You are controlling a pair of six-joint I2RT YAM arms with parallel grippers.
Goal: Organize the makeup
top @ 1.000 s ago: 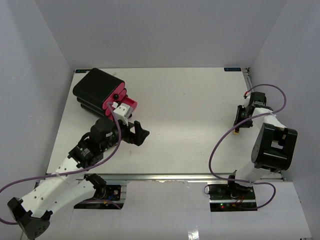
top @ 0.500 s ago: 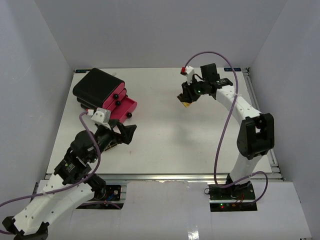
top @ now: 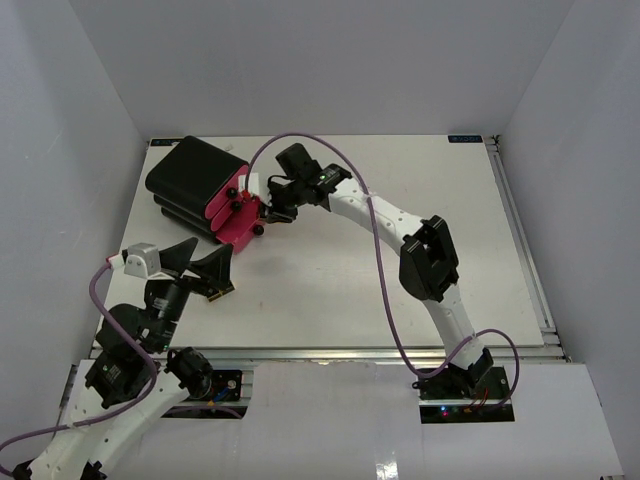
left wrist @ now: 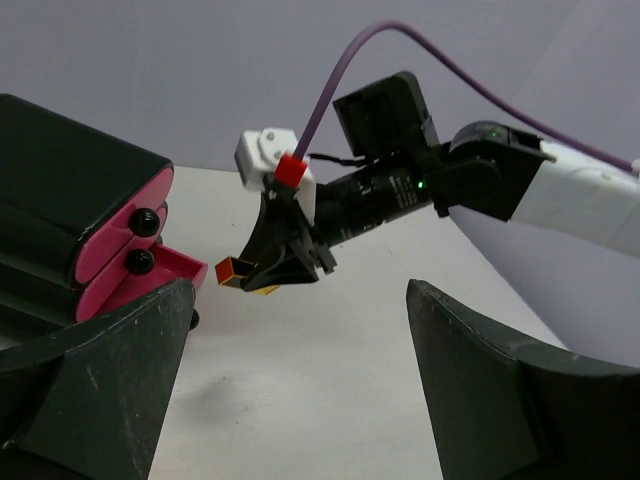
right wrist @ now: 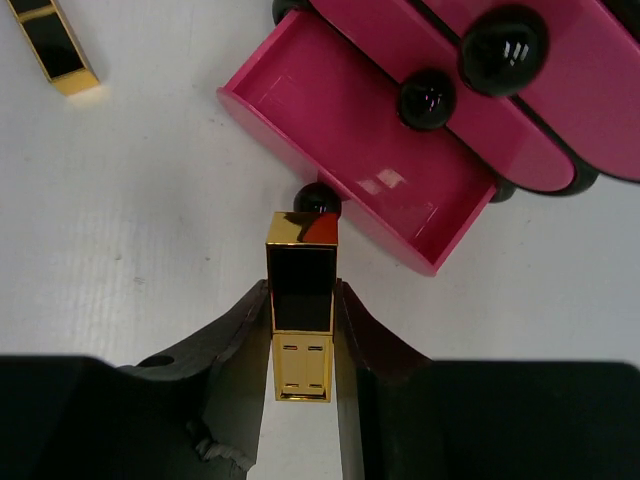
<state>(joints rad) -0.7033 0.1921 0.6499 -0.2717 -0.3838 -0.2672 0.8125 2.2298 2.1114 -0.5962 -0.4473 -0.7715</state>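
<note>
My right gripper (right wrist: 302, 295) is shut on a gold-and-black lipstick (right wrist: 302, 265) and holds it just in front of the open pink drawer (right wrist: 370, 160) of the black-and-pink case (top: 195, 180). The top view shows this gripper (top: 268, 212) at the case's right side. The left wrist view shows the held lipstick (left wrist: 240, 273) beside the drawer (left wrist: 165, 270). A second gold-and-black lipstick (right wrist: 55, 45) lies on the table on the near side of the drawer. My left gripper (top: 205, 262) is open and empty, near-left of the case, also seen from its wrist (left wrist: 300, 300). Other makeup is out of view.
The case has stacked pink drawers with black round knobs (right wrist: 503, 48); only the lowest drawer is pulled out, and it looks empty. White walls enclose the table (top: 380, 250) on three sides. The right arm stretches across the middle of the table.
My right arm swung from the right side across to the case, carrying the lipstick. My left gripper pulled back from the case toward the near-left, leaving the lowest drawer open.
</note>
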